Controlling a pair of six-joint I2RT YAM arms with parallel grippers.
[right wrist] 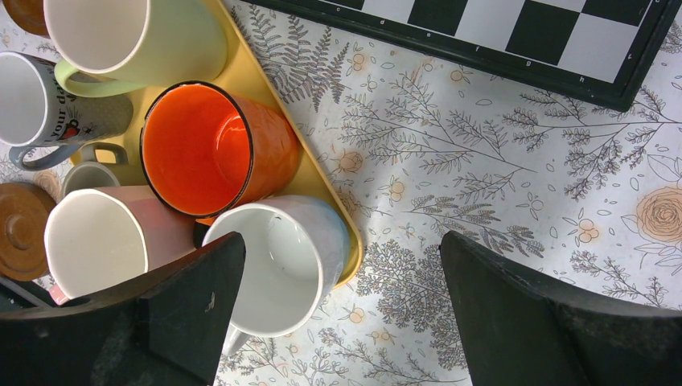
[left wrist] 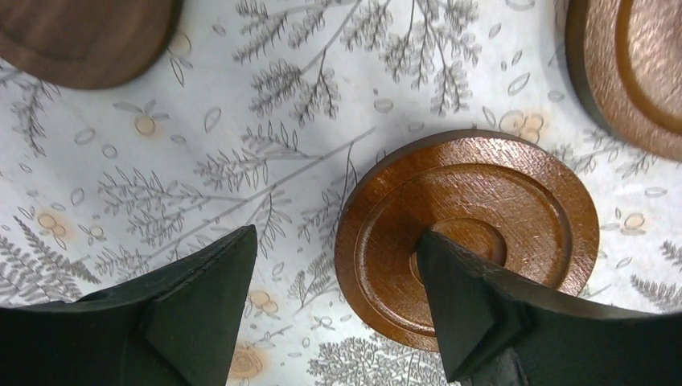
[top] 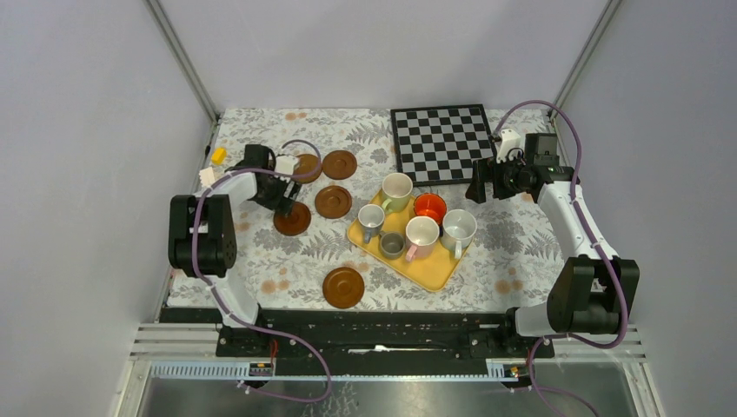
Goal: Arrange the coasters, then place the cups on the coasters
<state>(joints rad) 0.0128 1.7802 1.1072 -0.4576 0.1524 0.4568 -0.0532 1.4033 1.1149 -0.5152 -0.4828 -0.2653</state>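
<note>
Several dark-brown coasters lie on the left of the tablecloth, one (top: 343, 287) near the front and one (top: 339, 164) at the back. My left gripper (top: 284, 206) hangs open low over another coaster (top: 294, 221). In the left wrist view my gripper (left wrist: 336, 233) straddles that coaster's (left wrist: 482, 201) left rim, with one finger over its centre and the other over cloth. Several cups stand on the yellow tray (top: 430, 271): pale green (top: 397, 189), orange-red (top: 429, 207), white (top: 458, 228), pinkish (top: 421, 234). My right gripper (top: 476, 187) is open and empty, above bare cloth, behind and right of the white cup (right wrist: 281, 273) at the tray's edge.
A chessboard (top: 441, 143) lies at the back right, close behind my right gripper. A small yellow object (top: 218, 155) and a white one (top: 207, 176) sit at the left edge. Two more coasters (left wrist: 80, 40) (left wrist: 635, 72) lie close to my left gripper. Grey walls enclose the table.
</note>
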